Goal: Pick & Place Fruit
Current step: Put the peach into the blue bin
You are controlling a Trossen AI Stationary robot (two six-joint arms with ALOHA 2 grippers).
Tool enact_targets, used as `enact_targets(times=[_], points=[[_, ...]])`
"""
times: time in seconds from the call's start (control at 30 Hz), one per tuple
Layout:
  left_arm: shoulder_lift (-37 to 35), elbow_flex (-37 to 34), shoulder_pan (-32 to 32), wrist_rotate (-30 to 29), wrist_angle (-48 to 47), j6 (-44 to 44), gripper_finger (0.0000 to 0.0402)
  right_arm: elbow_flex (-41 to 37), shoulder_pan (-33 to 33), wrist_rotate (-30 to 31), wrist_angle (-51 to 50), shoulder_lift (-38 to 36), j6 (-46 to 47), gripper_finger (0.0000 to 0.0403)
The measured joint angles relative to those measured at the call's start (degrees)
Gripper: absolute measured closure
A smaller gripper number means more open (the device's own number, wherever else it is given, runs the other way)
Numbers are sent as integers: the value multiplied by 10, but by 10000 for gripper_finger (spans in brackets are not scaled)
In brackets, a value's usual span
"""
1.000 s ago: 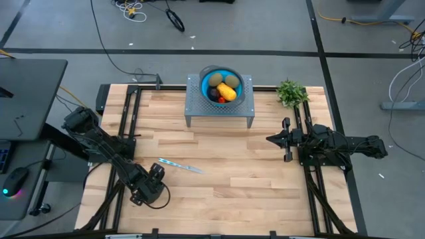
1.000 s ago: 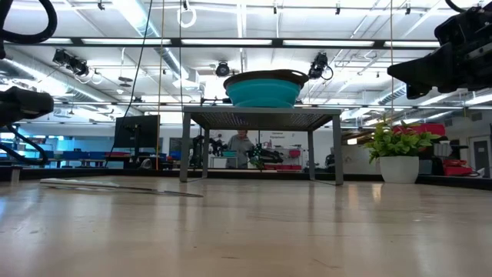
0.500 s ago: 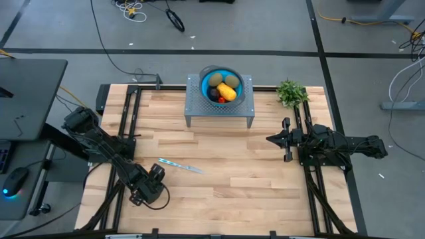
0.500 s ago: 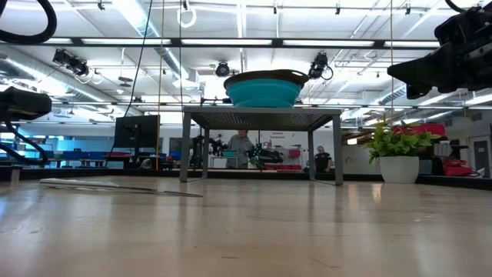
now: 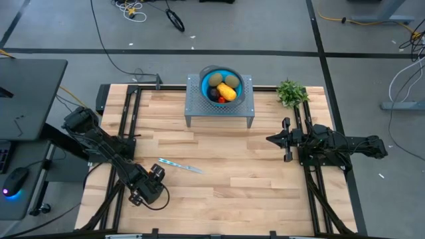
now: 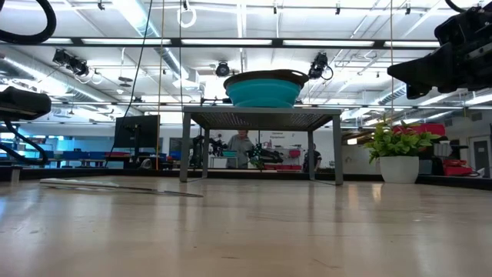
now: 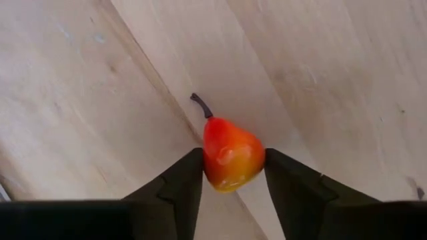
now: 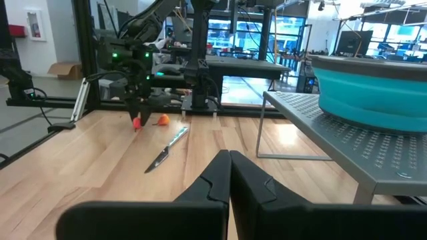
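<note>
Left gripper [image 7: 233, 175], fingers clamped on a glossy red-orange pear-shaped fruit [image 7: 229, 155] above pale wooden planks; right gripper [image 8: 230, 163], fingers together, beside perforated metal stand [image 8: 347, 143].

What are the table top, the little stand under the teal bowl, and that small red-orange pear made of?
The pale plank table top looks like matt wood: visible grain and board seams. The grey raised stand seems to be painted metal, a sheet punched with rows of holes. The small red-orange pear, between the left hand's fingers, looks like smooth, glossy plastic, though that is uncertain.
</note>
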Motion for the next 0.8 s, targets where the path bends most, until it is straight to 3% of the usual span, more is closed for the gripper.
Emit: enact_targets(times=[0.23,0.8], points=[[0,0,0,2,0,0,259,0,0,0,0,0,0,396],[0,0,0,6,0,3,264,0,0,0,0,0,0,396]])
